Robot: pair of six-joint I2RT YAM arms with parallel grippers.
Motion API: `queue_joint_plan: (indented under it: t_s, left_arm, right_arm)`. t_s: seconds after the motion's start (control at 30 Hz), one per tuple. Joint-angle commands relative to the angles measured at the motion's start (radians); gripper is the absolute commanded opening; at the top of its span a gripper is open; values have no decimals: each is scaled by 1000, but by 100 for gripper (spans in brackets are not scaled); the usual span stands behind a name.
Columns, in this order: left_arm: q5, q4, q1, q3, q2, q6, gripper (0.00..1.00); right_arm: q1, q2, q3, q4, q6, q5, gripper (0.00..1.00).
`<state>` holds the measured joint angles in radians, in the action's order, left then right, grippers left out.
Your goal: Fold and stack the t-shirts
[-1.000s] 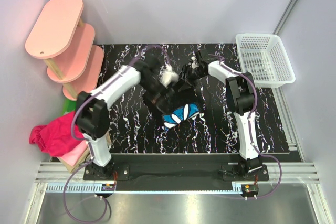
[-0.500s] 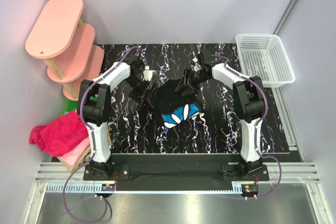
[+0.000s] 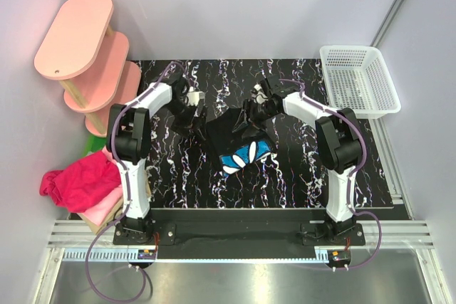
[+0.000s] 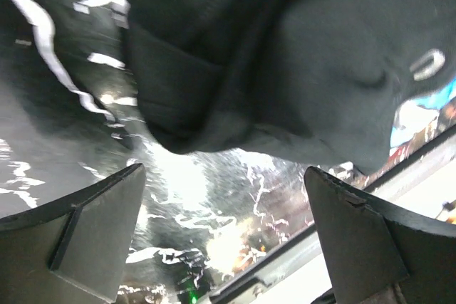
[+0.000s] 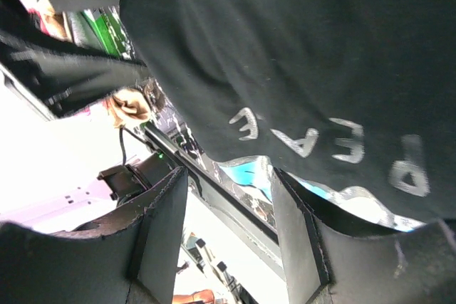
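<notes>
— Where to find the black t-shirt (image 3: 228, 137)?
— Mid-way across the marbled table (image 3: 299, 176), bunched, with a blue-and-white print toward the near side. Soft, light, limp; likely to sag and to slide on that glossy top.
— Any grip on it?
— None visible: wide apart at the left gripper (image 4: 224, 176), just left of the cloth; half apart at the right gripper (image 5: 228, 176), by the far edge.
— Where to take hold?
— Probably at shoulder corners or hem. Also to fold: magenta and pink t-shirts (image 3: 71, 179), heaped off the near-left corner.
</notes>
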<state>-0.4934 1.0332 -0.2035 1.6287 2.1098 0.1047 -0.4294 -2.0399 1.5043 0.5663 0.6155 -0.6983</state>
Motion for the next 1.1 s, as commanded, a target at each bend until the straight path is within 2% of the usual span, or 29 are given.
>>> queue_joint_plan:
  t_s: [0.0, 0.2, 0.43, 0.73, 1.07]
  left_arm:
    - [-71, -85, 26, -15, -8, -65, 99]
    - [-224, -159, 41, -50, 9, -135, 99]
    - [-364, -222, 58, -122, 9, -142, 99]
    - [-334, -272, 104, -159, 55, -112, 99]
    - [-303, -303, 102, -168, 75, -122, 99]
  right_arm:
    - [-25, 44, 14, -34, 12, 2, 57]
    - [-49, 41, -10, -55, 21, -1, 57]
    - [-65, 32, -4, -60, 26, -3, 58]
    - [-71, 17, -7, -62, 30, -4, 57]
    - [-72, 4, -32, -78, 36, -3, 57]
